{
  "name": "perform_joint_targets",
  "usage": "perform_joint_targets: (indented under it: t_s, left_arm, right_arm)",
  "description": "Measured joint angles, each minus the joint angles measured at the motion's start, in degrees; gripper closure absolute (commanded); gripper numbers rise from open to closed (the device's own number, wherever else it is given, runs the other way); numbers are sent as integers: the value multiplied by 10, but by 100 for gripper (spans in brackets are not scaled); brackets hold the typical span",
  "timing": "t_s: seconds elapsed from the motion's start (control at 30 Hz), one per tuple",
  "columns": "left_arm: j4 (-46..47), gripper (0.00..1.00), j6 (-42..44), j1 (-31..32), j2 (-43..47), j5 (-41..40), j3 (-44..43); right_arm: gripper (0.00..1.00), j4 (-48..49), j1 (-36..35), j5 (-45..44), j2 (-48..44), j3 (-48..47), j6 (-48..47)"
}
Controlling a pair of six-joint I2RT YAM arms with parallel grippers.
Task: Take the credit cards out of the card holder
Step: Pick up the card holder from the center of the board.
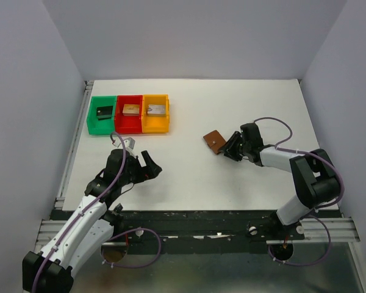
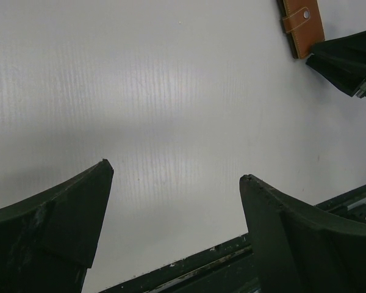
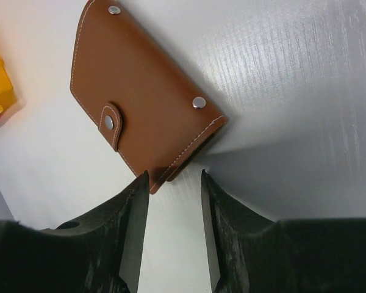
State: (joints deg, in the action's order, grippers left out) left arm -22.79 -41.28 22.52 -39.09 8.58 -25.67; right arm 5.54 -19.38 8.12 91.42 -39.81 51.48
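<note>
The closed card holder (image 3: 143, 91) lies flat on the surface (image 3: 305, 73), one corner at the tips of the half-open right end effector (image 3: 174, 177), ungripped. The left end effector (image 2: 177, 171) gapes wide, empty.

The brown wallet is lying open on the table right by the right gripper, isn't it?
No, the brown wallet is closed, its snap tab fastened; the right wrist view shows it. It does lie on the table right by the right gripper.
</note>
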Motion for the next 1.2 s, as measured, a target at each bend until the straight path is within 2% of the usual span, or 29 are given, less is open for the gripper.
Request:
perform_joint_targets:
  t_s: [0.17,0.6,0.73,0.8,0.83,1.07,1.2]
  left_arm:
    - [0,1,0,0,0,-2,0]
    - [0,1,0,0,-2,-4,0]
    - [0,1,0,0,-2,-4,0]
    - [0,1,0,0,-3,-4,0]
    - [0,1,0,0,-3,-4,0]
    - [0,1,-1,0,-3,-6,0]
    - [-8,1,2,0,-3,-20,-5]
  right_arm:
    - [56,26,4,10,16,1,12]
    - [73,78,11,31,28,18,37]
    - [83,90,13,33,31,21,42]
    - [91,99,15,34,31,26,45]
    - [99,103,15,34,31,28,45]
    - [100,116,15,47,25,37,26]
    - [100,66,15,48,-24,37,-17]
